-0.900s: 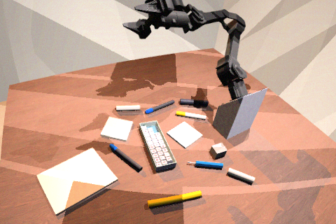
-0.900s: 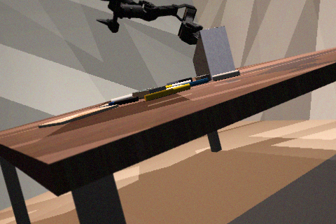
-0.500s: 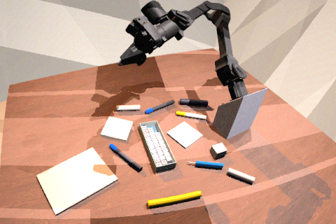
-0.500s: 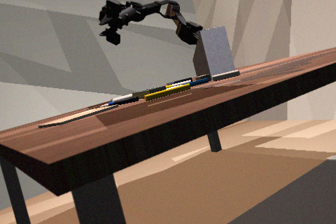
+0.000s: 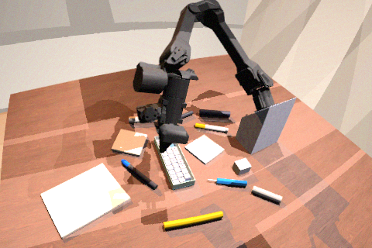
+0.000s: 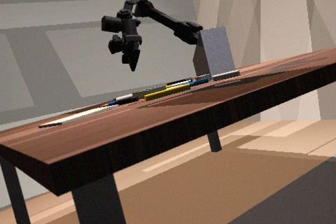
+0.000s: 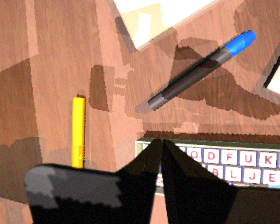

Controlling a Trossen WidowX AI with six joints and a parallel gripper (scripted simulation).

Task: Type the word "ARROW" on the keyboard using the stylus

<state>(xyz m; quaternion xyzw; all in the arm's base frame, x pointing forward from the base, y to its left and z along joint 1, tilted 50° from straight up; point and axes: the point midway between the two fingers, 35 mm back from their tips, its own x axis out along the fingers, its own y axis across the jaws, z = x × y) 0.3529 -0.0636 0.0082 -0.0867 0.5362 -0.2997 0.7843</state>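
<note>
Clearly, we have the tool [image 5: 164, 148] [image 6: 133, 69] [image 7: 161, 145] shut, its fingertips drawn together into a point; nothing is gripped between them, and we see it hanging above the bench [image 5: 39, 125] [image 6: 105, 134] [image 7: 50, 90], touching nothing there. We cannot say for certain which of the pen-like things is the stylus; the blue pen with a thin pale tip [image 5: 231, 183] [image 6: 199, 82] looks a likely one, and in the top view it lies flat on the bench, beside the keyboard [image 5: 176, 167] [image 6: 150, 91] [image 7: 229, 157] and apart from the tool.

From the wrist we see the fingertips overlapping the edge of the keyboard, hiding some of its keys; O, D, F, U and K can be read in one row; the exterior view shows open air beneath the tips. On the keyboard's other side lies a black marker with a blue end [image 5: 139, 174] [image 6: 127, 100] [image 7: 200, 75], slanting between it and a large white pad [image 5: 83, 198] [image 6: 77, 116] [image 7: 175, 15]; we also see a yellow stick [image 5: 194, 220] [image 6: 167, 92] [image 7: 78, 132] lying near the keyboard's end, well apart from the tool.
</note>
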